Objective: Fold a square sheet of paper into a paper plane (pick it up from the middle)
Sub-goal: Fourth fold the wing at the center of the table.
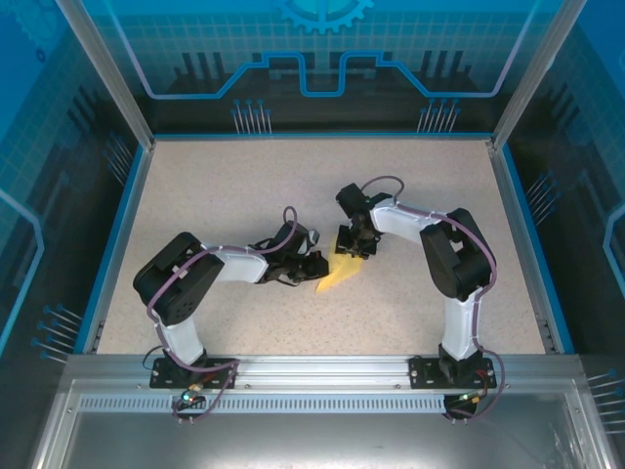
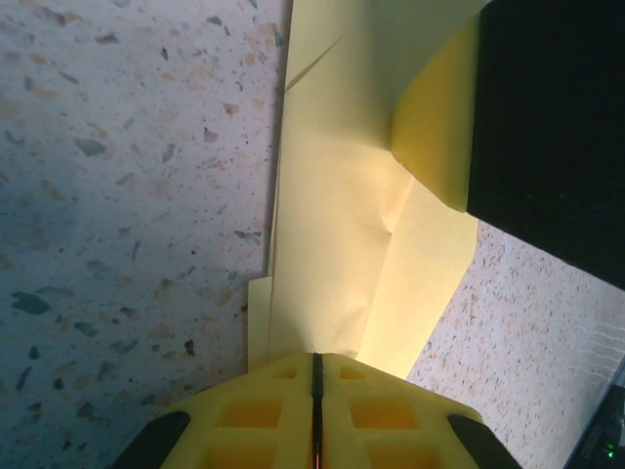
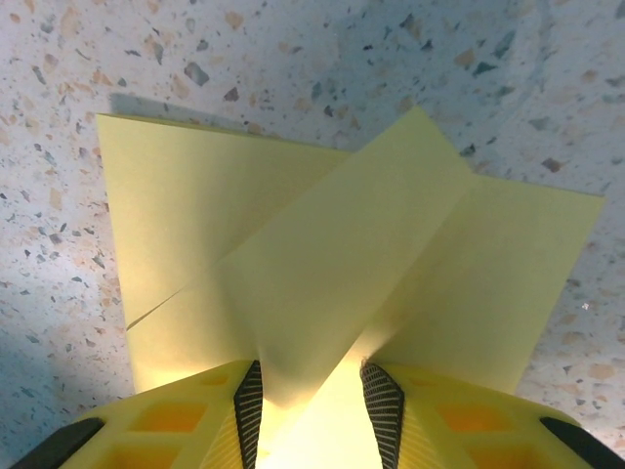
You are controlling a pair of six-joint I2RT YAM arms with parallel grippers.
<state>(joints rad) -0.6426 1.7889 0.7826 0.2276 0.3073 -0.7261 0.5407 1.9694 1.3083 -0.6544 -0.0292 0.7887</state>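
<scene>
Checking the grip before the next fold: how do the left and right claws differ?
The left claw is shut on the paper edge; the right claw stands open, a raised flap between its fingers. The left claw meets the paper from the left, the right claw from the far side. Both have yellow fingers.

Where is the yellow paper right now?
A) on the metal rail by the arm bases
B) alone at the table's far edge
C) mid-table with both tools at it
C: the yellow paper sits partly folded in the middle of the table, with the left tool and the right tool both at it.
</scene>
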